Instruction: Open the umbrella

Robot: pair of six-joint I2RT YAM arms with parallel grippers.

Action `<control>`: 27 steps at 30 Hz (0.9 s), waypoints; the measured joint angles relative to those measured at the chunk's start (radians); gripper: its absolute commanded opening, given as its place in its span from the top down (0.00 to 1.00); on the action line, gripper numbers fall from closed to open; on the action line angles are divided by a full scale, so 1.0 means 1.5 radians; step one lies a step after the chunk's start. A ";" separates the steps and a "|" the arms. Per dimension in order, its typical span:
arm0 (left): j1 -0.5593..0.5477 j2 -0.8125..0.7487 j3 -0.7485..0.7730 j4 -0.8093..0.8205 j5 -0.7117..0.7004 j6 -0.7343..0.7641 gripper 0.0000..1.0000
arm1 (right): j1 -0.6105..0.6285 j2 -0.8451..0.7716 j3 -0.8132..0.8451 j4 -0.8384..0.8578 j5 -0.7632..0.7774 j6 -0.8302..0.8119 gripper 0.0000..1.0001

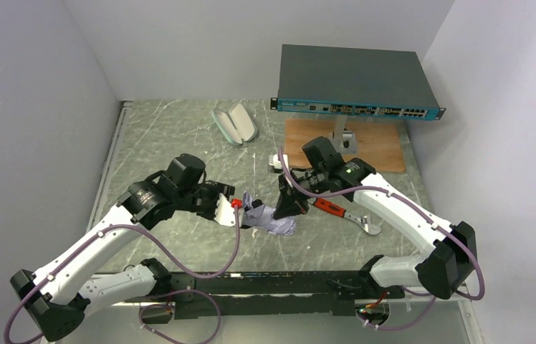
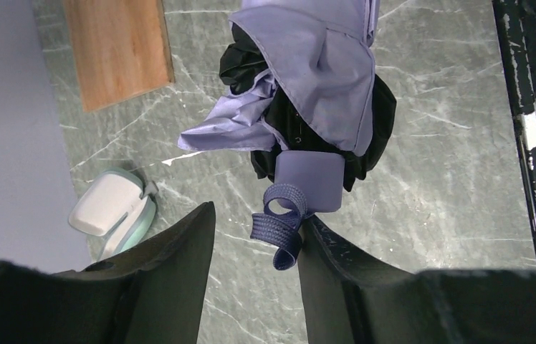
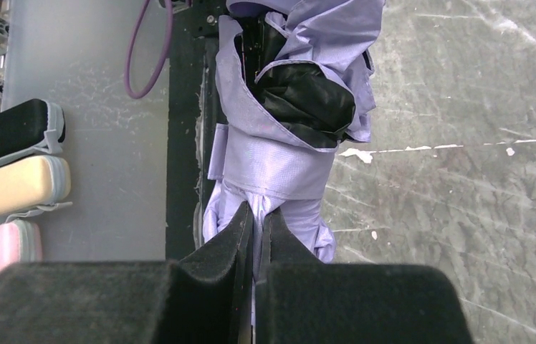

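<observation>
Showing umbrella (image 2: 322, 72) folded | lavender fabric crumpled, black lining | strap (image 2: 283, 222) looped

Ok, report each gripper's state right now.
Left gripper: open, with the strap of the umbrella in the gap between its fingers, not clamped.
Right gripper: shut on the umbrella's lavender fabric.

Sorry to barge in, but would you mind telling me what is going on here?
Two robot arms are working on a folded umbrella held between them. The right gripper is shut on a fold of the lavender canopy at one end. The left gripper is open at the other end, with the handle just past its fingertips and the strap between its fingers. The umbrella is not yet open.
</observation>
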 measured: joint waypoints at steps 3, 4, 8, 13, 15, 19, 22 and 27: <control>-0.009 -0.001 -0.010 -0.002 -0.006 -0.001 0.50 | 0.000 0.000 0.000 -0.003 0.001 0.000 1.00; -0.010 -0.002 -0.015 -0.004 -0.008 0.000 0.50 | 0.000 0.000 0.000 -0.003 0.003 0.000 1.00; -0.015 -0.011 -0.034 -0.021 -0.010 0.010 0.50 | 0.000 0.000 0.000 -0.002 0.017 -0.009 1.00; -0.018 -0.024 -0.041 -0.032 -0.004 0.005 0.59 | -0.001 0.001 0.000 -0.003 0.020 -0.018 1.00; -0.018 -0.013 -0.036 -0.033 -0.004 -0.005 0.65 | -0.001 0.004 0.000 -0.003 0.020 -0.021 1.00; -0.018 0.011 -0.026 -0.028 -0.010 -0.019 0.98 | -0.001 0.008 0.000 -0.008 0.020 -0.030 1.00; -0.012 0.012 -0.026 -0.028 -0.018 -0.033 1.00 | -0.003 0.007 0.000 -0.009 0.025 -0.042 1.00; 0.079 -0.026 -0.047 -0.020 -0.016 -0.044 1.00 | -0.026 -0.009 -0.001 -0.024 0.035 -0.073 1.00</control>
